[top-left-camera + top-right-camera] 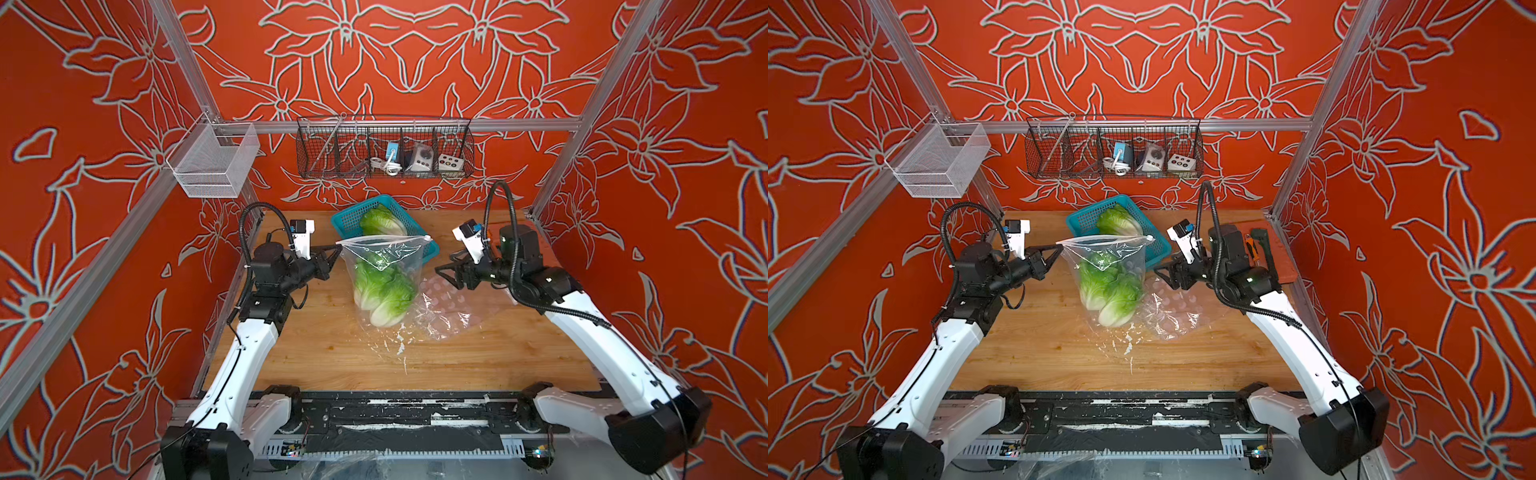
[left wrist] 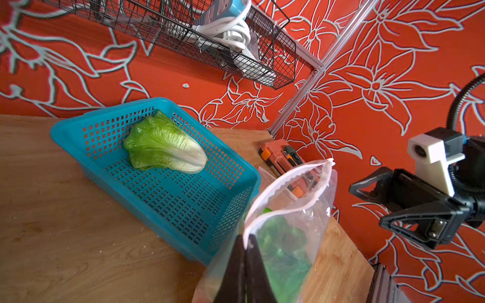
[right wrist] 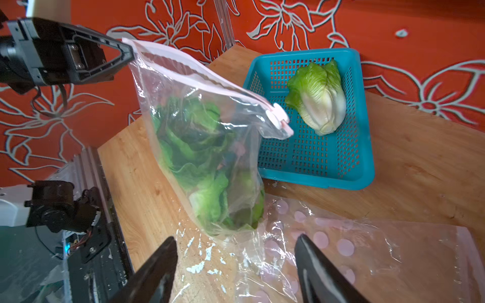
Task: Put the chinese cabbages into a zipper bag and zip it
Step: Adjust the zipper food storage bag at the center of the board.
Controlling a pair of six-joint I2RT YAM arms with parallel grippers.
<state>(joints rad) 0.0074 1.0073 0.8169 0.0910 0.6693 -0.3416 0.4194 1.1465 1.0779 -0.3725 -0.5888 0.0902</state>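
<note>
A clear zipper bag [image 1: 392, 255] [image 1: 1115, 251] hangs upright over the middle of the table. My left gripper [image 1: 338, 248] [image 2: 245, 240] is shut on its top corner. In the left wrist view the two zipper strips gape apart. The white slider [image 1: 428, 237] [image 3: 278, 119] sits at the far end. Two chinese cabbages [image 1: 382, 291] [image 3: 199, 147] lie inside the bag, leafy ends up. Another cabbage [image 1: 382, 222] [image 2: 164, 147] rests in the blue basket. To the right of the bag, apart from it, my right gripper [image 1: 442, 270] [image 3: 236, 237] stands open and holds nothing.
The blue basket [image 1: 345, 220] stands behind the bag on the wooden table. A second clear bag with pink dots [image 1: 453, 307] lies flat under my right gripper. Hand tools [image 1: 1256, 245] lie at the table's right edge. A black wire rack [image 1: 386, 145] and a white mesh basket [image 1: 212, 162] hang on the frame.
</note>
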